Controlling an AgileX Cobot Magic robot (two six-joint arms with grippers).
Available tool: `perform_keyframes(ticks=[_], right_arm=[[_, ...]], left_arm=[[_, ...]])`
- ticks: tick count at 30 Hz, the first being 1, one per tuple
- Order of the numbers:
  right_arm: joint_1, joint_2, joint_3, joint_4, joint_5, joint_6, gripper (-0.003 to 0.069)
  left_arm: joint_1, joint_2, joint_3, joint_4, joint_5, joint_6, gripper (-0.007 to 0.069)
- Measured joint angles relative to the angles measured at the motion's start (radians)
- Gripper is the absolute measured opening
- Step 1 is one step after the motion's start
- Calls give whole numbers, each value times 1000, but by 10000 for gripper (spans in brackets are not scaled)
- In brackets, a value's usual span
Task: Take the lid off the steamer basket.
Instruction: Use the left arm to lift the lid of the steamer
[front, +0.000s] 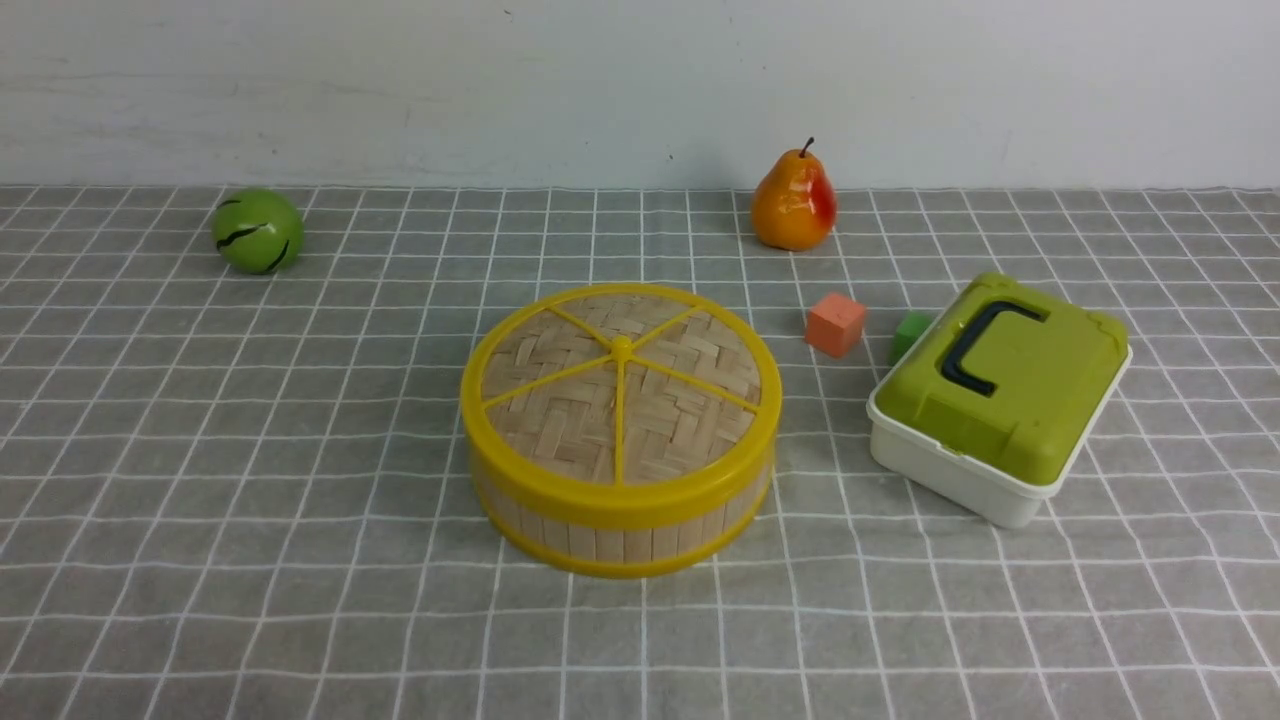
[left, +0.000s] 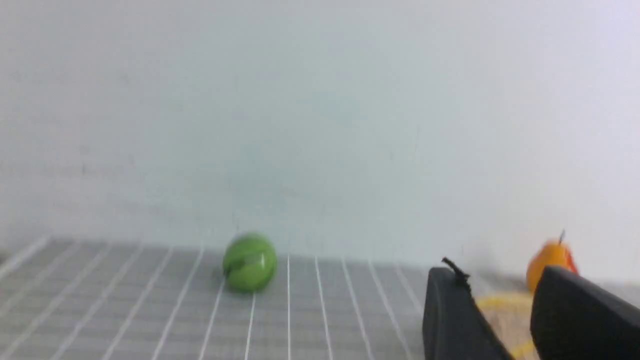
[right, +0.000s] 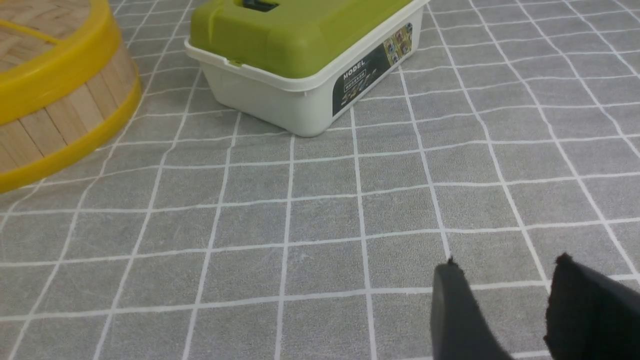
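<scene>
Both the left gripper (left: 497, 282) and the right gripper (right: 507, 272) hung with jaws parted and empty, clear of the lid (front: 590, 405) seated on the steamer basket (front: 620, 542) mid-desk (front: 300, 470), so the approach seemed not yet begun; next, one needed to reach its central knob (front: 621, 348).

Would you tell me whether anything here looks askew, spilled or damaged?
Nothing stands out: the lid sits level on the steamer basket; only the white box lies skewed to the checked cloth.
</scene>
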Motion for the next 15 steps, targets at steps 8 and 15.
perform_keyframes(ticks=[8, 15], right_arm=[[0, 0, 0, 0, 0, 0, 241], [0, 0, 0, 0, 0, 0, 241]], left_arm=[[0, 0, -10, -64, -326, -156, 232], [0, 44, -300, -177, -71, -103, 43]])
